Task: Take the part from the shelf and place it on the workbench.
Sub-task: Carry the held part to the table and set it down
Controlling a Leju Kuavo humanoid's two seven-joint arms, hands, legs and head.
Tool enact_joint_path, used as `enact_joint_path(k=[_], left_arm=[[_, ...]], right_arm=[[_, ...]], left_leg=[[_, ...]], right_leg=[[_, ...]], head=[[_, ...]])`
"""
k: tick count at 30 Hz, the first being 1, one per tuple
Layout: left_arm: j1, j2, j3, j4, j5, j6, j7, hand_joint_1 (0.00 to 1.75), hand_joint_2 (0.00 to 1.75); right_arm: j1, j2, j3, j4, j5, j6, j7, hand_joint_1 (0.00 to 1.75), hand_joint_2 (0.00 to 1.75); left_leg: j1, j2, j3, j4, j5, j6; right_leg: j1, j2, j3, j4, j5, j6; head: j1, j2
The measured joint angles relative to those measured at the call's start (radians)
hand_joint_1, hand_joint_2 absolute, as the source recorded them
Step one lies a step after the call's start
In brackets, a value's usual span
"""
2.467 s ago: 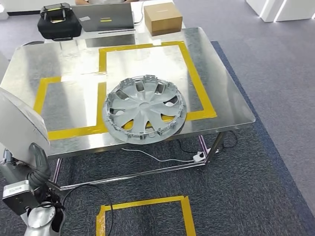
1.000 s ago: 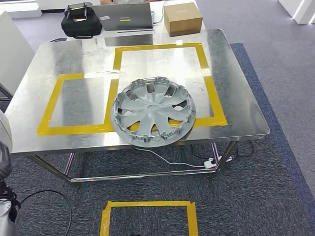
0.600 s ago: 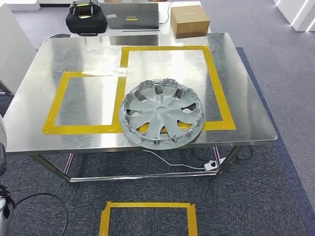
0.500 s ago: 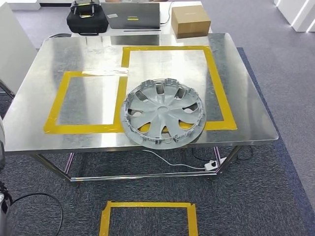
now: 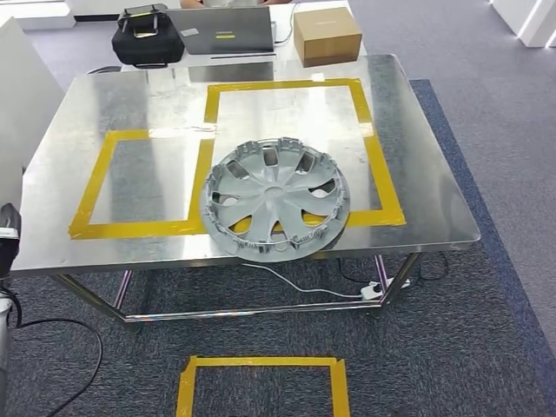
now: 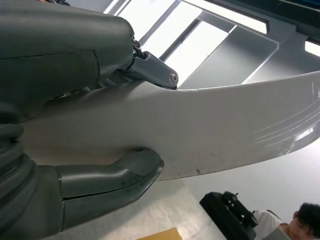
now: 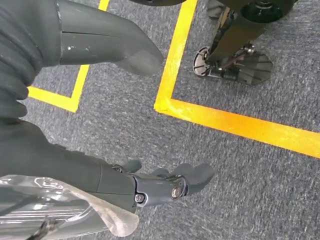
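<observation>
Left wrist view: pale grey curved part held by the left robot hand.
Grip: thumb pressed against one face of the part, fingers lying over the opposite face, long edge of the part reaching well beyond the fingertips.
Beyond the left robot hand: black bag and a person, far past the part's edge.
Right robot hand: wide, thumb and fingers spread apart, holding nothing, hanging above grey carpet crossed by yellow tape lines.
Bench: shiny metal, ahead of both robot hands, marked with yellow tape rectangles.
Hubcap: silver, flat on the bench near its front edge, lying across the tape.
Behind the bench: laptop and cardboard box.
</observation>
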Motion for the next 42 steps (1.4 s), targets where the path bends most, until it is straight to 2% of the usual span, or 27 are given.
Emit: enact_joint_path(k=[1,2,5,7,9,11,12,15,16,17,18,20,21,22,25,27,28,30,31,32,33,34,36,37,38,40,42], left_arm=[[-0.006,-0.002,-0.008,0.010,-0.009,0.000,0.002,1.75,1.75],[-0.014,-0.004,-0.017,0.020,-0.022,0.000,0.004,1.75,1.75],[-0.050,-0.012,-0.054,0.050,-0.066,0.007,0.018,1.75,1.75],[-0.077,-0.020,-0.083,0.071,-0.094,0.012,0.029,1.75,1.75],[-0.098,-0.028,-0.114,0.090,-0.119,0.013,0.040,1.75,1.75],[-0.122,-0.037,-0.149,0.111,-0.143,0.012,0.052,1.75,1.75],[-0.134,-0.042,-0.164,0.120,-0.151,0.010,0.057,1.75,1.75],[-0.154,-0.067,-0.212,0.150,-0.184,-0.013,0.072,1.75,1.75],[-0.155,-0.079,-0.233,0.161,-0.201,-0.023,0.080,1.75,1.75],[-0.155,-0.090,-0.256,0.169,-0.218,-0.030,0.088,1.75,1.75],[-0.155,-0.102,-0.282,0.177,-0.235,-0.037,0.098,1.75,1.75],[-0.156,-0.120,-0.337,0.189,-0.260,-0.047,0.117,1.75,1.75],[-0.157,-0.123,-0.361,0.195,-0.269,-0.051,0.125,1.75,1.75],[-0.158,-0.125,-0.383,0.202,-0.278,-0.056,0.133,1.75,1.75],[-0.159,-0.122,-0.443,0.223,-0.307,-0.064,0.153,1.75,1.75],[-0.162,-0.116,-0.475,0.234,-0.321,-0.064,0.162,1.75,1.75],[-0.164,-0.111,-0.488,0.240,-0.327,-0.064,0.165,1.75,1.75],[-0.167,-0.104,-0.511,0.256,-0.336,-0.065,0.169,1.75,1.75],[-0.166,-0.101,-0.520,0.264,-0.340,-0.065,0.169,1.75,1.75],[-0.165,-0.100,-0.529,0.271,-0.342,-0.066,0.169,1.75,1.75],[-0.164,-0.099,-0.535,0.276,-0.344,-0.066,0.170,1.75,1.75],[-0.165,-0.097,-0.540,0.280,-0.344,-0.066,0.172,1.75,1.75],[-0.171,-0.094,-0.547,0.283,-0.344,-0.064,0.180,1.75,1.75],[-0.176,-0.092,-0.549,0.284,-0.344,-0.064,0.182,1.75,1.75],[-0.179,-0.091,-0.552,0.286,-0.344,-0.063,0.184,1.75,1.75],[-0.181,-0.090,-0.556,0.287,-0.344,-0.063,0.184,1.75,1.75],[-0.183,-0.089,-0.560,0.288,-0.343,-0.062,0.184,1.75,1.75]], right_arm=[[0.000,0.000,0.000,0.000,0.002,0.000,0.000,0.00,1.75],[0.000,0.000,0.000,0.000,0.003,0.000,0.000,0.00,1.75],[-0.001,0.000,0.002,0.000,0.009,0.000,-0.001,0.00,1.75],[-0.003,0.000,0.004,0.000,0.012,0.000,-0.001,0.00,1.75],[-0.004,0.000,0.006,0.000,0.014,0.000,-0.001,0.00,1.75],[-0.004,0.000,0.010,0.000,0.017,0.002,0.000,0.00,1.75],[-0.004,0.000,0.012,0.000,0.019,0.002,0.000,0.00,1.75],[-0.003,-0.001,0.016,0.000,0.022,0.005,0.000,0.00,1.75],[-0.002,-0.001,0.017,0.000,0.022,0.007,0.000,0.00,1.75],[0.000,-0.001,0.017,0.000,0.022,0.007,0.000,0.00,1.75],[0.000,-0.002,0.017,0.000,0.022,0.008,0.000,0.00,1.75],[-0.002,-0.004,0.017,0.000,0.023,0.009,0.000,0.00,1.75],[-0.003,-0.005,0.017,0.000,0.023,0.010,0.000,0.00,1.75],[-0.003,-0.005,0.017,0.000,0.023,0.011,0.000,0.00,1.75],[0.003,-0.005,0.017,0.000,0.023,0.015,0.001,0.00,1.75],[0.004,-0.005,0.017,0.000,0.023,0.017,0.000,0.00,1.75],[0.003,-0.005,0.017,0.000,0.023,0.018,-0.001,0.00,1.75],[0.002,-0.006,0.017,0.000,0.023,0.019,-0.002,0.00,1.75],[0.002,-0.006,0.017,0.000,0.023,0.019,-0.003,0.00,1.75],[0.003,-0.006,0.017,0.000,0.023,0.020,-0.004,0.00,1.75],[0.003,-0.006,0.017,0.000,0.023,0.020,-0.004,0.00,1.75],[0.004,-0.006,0.017,0.000,0.023,0.021,-0.005,0.00,1.75],[0.004,-0.006,0.017,0.000,0.023,0.022,-0.006,0.00,1.75],[0.003,-0.006,0.017,0.000,0.023,0.023,-0.006,0.00,1.75],[0.003,-0.006,0.017,0.000,0.023,0.023,-0.007,0.00,1.75],[0.003,-0.006,0.017,0.000,0.023,0.023,-0.007,0.00,1.75],[0.003,-0.007,0.017,0.000,0.023,0.023,-0.007,0.00,1.75]], left_leg=[[0.002,0.000,-0.012,0.023,0.002,-0.002],[0.005,0.000,-0.005,0.005,0.024,-0.003],[0.008,0.000,0.079,-0.182,0.119,-0.002],[0.004,0.000,0.105,-0.244,0.127,0.008],[0.001,0.000,0.105,-0.249,0.123,0.022],[0.002,0.001,0.106,-0.254,0.126,0.036],[0.003,0.001,0.106,-0.256,0.128,0.042],[-0.003,0.003,0.105,-0.257,0.128,0.053],[-0.006,0.003,0.105,-0.256,0.127,0.055],[-0.009,0.002,0.106,-0.256,0.127,0.056],[-0.011,0.000,0.106,-0.256,0.126,0.057],[-0.015,-0.002,0.107,-0.255,0.124,0.055],[-0.017,-0.002,0.106,-0.253,0.123,0.053],[-0.019,-0.001,0.104,-0.252,0.123,0.049],[-0.019,0.002,0.101,-0.252,0.124,0.039],[-0.017,0.002,0.091,-0.228,0.105,0.029],[-0.016,0.002,0.075,-0.190,0.082,0.024],[-0.012,0.003,0.018,-0.066,0.025,0.014],[-0.010,0.003,-0.009,-0.012,0.008,0.012],[-0.009,0.003,-0.024,0.016,0.008,0.011],[-0.009,0.003,-0.021,0.005,0.027,0.013],[-0.010,0.003,-0.001,-0.039,0.059,0.016],[-0.014,0.003,0.059,-0.170,0.122,0.029],[-0.017,0.003,0.082,-0.219,0.135,0.035],[-0.019,0.004,0.095,-0.248,0.138,0.039],[-0.020,0.003,0.100,-0.261,0.134,0.045],[-0.016,0.003,0.107,-0.271,0.139,0.052]], right_leg=[[0.000,0.000,0.000,0.000,0.000,0.000],[0.000,0.001,0.001,0.001,-0.001,0.001],[0.000,0.000,0.004,0.003,-0.005,0.010],[0.003,0.000,-0.001,0.004,-0.005,0.023],[0.003,-0.001,-0.004,0.001,-0.003,0.036],[0.002,0.000,-0.016,0.020,-0.019,0.047],[0.002,0.001,-0.035,0.056,-0.040,0.050],[0.003,0.001,-0.131,0.246,-0.120,0.051],[0.004,0.001,-0.152,0.283,-0.125,0.049],[0.005,0.001,-0.155,0.282,-0.111,0.046],[0.007,0.001,-0.139,0.241,-0.080,0.042],[0.011,0.001,-0.074,0.107,-0.014,0.030],[0.013,0.001,-0.048,0.054,0.004,0.026],[0.014,0.002,-0.033,0.023,0.009,0.023],[0.014,0.004,-0.029,0.011,0.008,0.016],[0.009,0.003,-0.025,0.007,0.011,0.009],[0.007,0.003,-0.023,0.005,0.011,0.005],[0.007,0.003,-0.022,0.005,0.010,0.000],[0.007,0.003,-0.021,0.006,0.009,-0.001],[0.007,0.003,-0.021,0.006,0.009,-0.001],[0.007,0.003,-0.020,0.006,0.009,-0.001],[0.007,0.003,-0.018,0.006,0.008,-0.001],[0.009,0.004,-0.016,0.006,0.007,0.002],[0.010,0.004,-0.017,0.007,0.006,0.005],[0.011,0.003,-0.019,0.007,0.006,0.009],[0.011,0.001,-0.020,0.004,0.007,0.019],[0.011,0.001,-0.027,0.017,-0.006,0.030]], head=[[0.000,0.000],[0.000,0.000],[0.000,0.000],[0.001,0.000],[0.002,0.000],[0.003,0.000],[0.004,0.000],[0.005,0.000],[0.005,0.000],[0.005,0.000],[0.005,0.000],[0.005,0.000],[0.005,0.000],[0.004,0.000],[0.004,0.000],[0.002,0.000],[0.001,0.000],[-0.001,0.000],[-0.001,0.000],[-0.001,0.000],[-0.001,0.000],[-0.001,0.000],[0.000,0.000],[-0.001,0.000],[0.000,0.000],[0.000,0.000],[0.001,0.000]])
